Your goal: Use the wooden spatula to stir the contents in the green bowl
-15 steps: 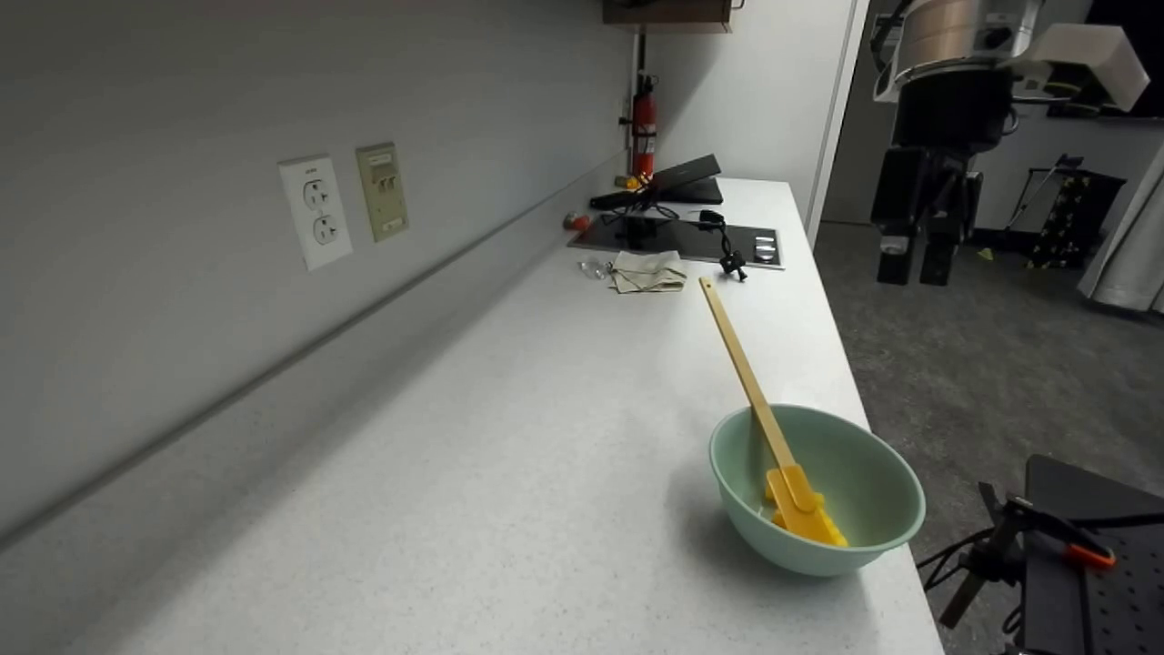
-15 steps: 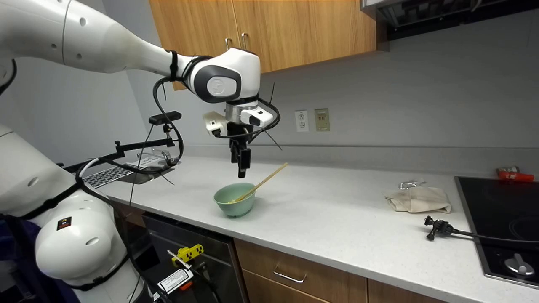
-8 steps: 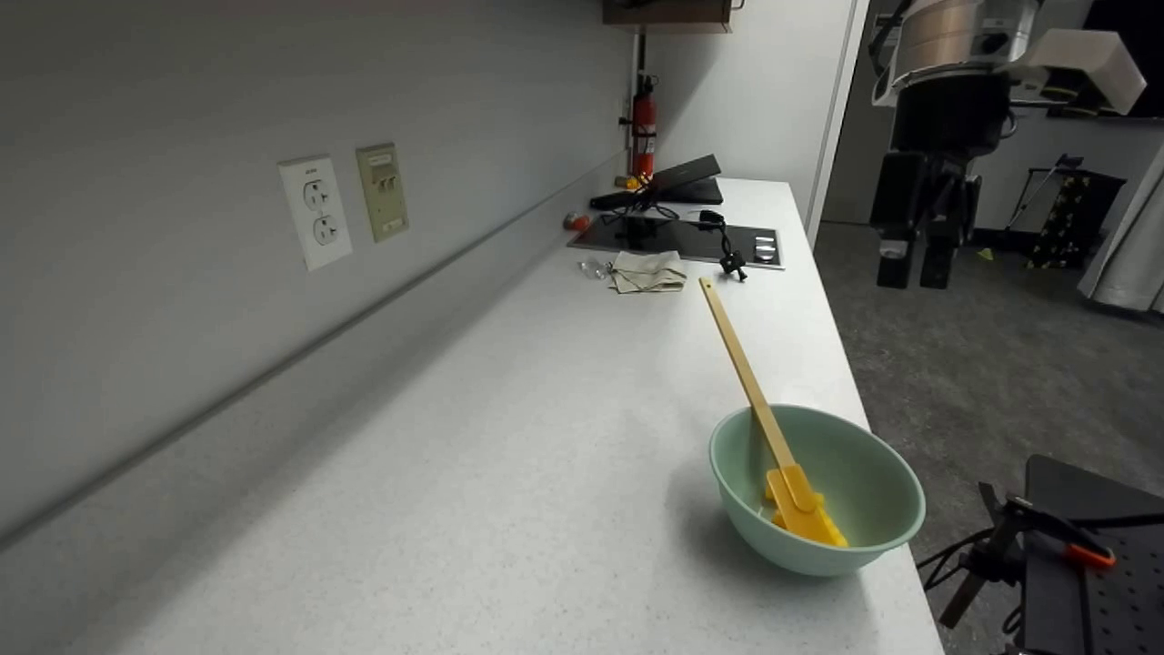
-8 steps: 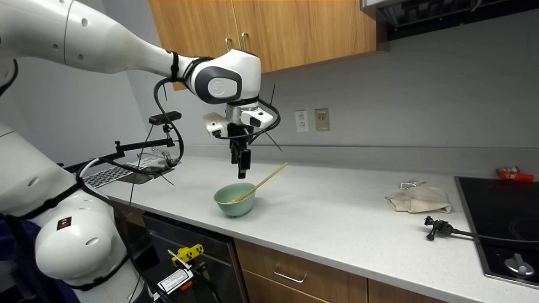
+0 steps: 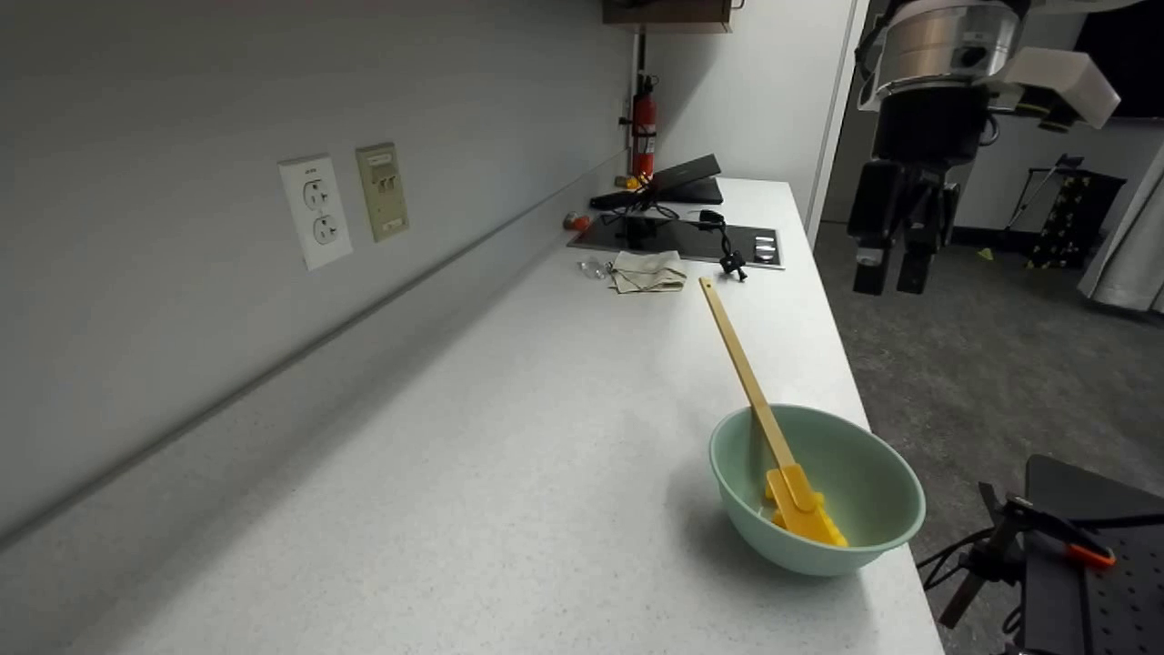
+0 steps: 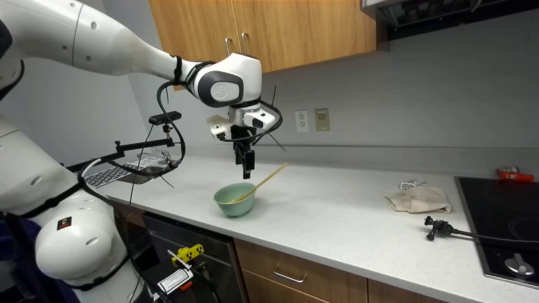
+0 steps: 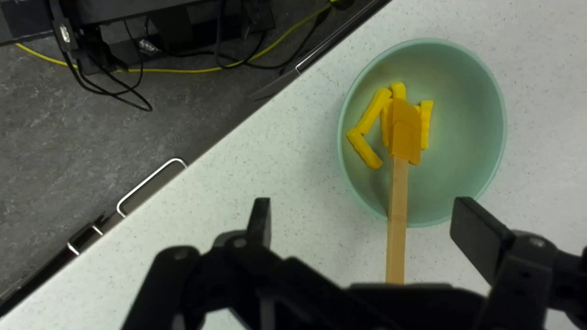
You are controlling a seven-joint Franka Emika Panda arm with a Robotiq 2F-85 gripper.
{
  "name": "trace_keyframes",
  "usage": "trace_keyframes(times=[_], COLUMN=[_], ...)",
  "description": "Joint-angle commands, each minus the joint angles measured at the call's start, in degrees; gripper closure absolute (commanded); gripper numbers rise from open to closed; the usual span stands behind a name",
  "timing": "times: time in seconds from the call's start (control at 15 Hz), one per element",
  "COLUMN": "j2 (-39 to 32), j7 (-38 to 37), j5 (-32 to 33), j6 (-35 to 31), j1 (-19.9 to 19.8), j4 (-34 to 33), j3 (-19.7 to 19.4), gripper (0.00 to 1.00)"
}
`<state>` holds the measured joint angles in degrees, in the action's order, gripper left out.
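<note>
The pale green bowl [image 5: 814, 557] stands on the counter near its front edge; it also shows in an exterior view [image 6: 236, 210] and in the wrist view [image 7: 467, 137]. The wooden spatula [image 5: 747, 377] leans in the bowl, its orange head down inside and its handle over the rim. Several yellow pieces, the contents [image 7: 364, 149], lie at the bowl's bottom around and under the head. My gripper [image 6: 248, 169] is open and empty above the bowl, apart from the spatula. In the wrist view the handle [image 7: 397, 206] runs between the spread fingertips [image 7: 361, 219]; its far end is hidden.
A folded cloth [image 6: 419, 200], a black flexible mount [image 6: 442, 227] and a cooktop [image 6: 505, 210] lie farther along the counter. A wall [image 5: 182, 273] with outlets stands behind. A wooden cabinet [image 6: 303, 29] hangs above the arm. The counter's front edge runs close to the bowl.
My gripper has moved slightly down and sideways, leftward in an exterior view and rightward in the opposite exterior view. The bowl and spatula have not moved.
</note>
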<state>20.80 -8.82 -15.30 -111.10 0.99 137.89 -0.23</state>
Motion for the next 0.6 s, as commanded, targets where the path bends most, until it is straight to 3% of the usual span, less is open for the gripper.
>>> trace_keyframes(times=[0.0, 0.4, 0.53], j2=[-0.33, -2.58, -3.72], j7=[0.41, -2.40, -6.42], j5=[-0.69, -0.66, 1.14], j6=[-4.19, -11.42, -17.49], j1=[0.78, 2.67, 2.31], j4=[-0.01, -0.73, -0.76], j3=[1.76, 5.60, 7.41], gripper=[0.00, 0.00, 0.00])
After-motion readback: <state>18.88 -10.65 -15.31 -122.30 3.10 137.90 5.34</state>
